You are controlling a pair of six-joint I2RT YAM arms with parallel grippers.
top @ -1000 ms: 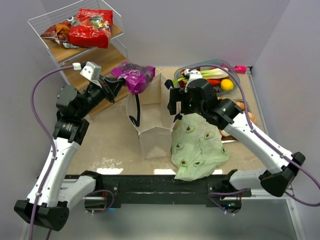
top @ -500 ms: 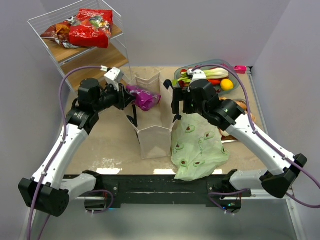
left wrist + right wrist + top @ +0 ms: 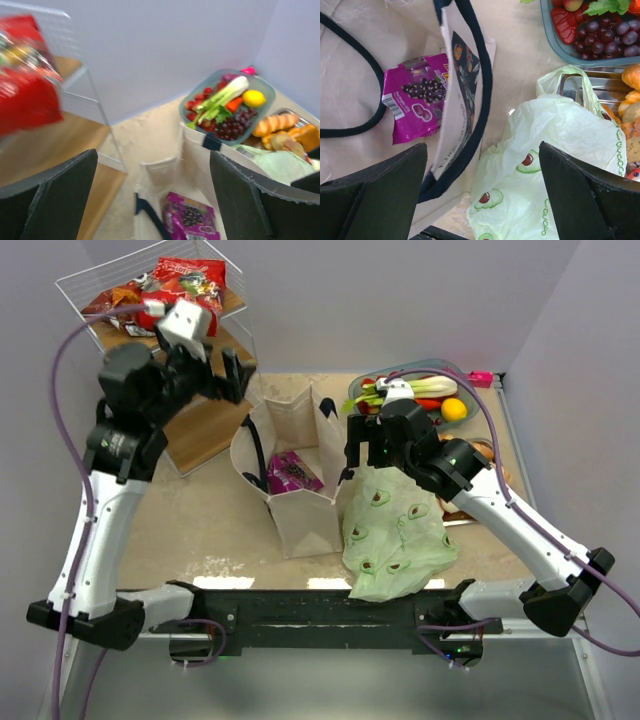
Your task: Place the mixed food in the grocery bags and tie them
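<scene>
Pale walls close in a beige worktop. One purple snack packet lies inside the canvas tote at mid-worktop. The green avocado bag slumps just beside it, untied. Red packets sit on the far-left shelf, and produce lies far-right. The left jaws and right jaws both gape, empty. By my judgement the task is barely begun.

The purple packet is glossy, the canvas tote matt, the avocado bag thin crinkly plastic.

Lab; bare grey walls, tabletop
</scene>
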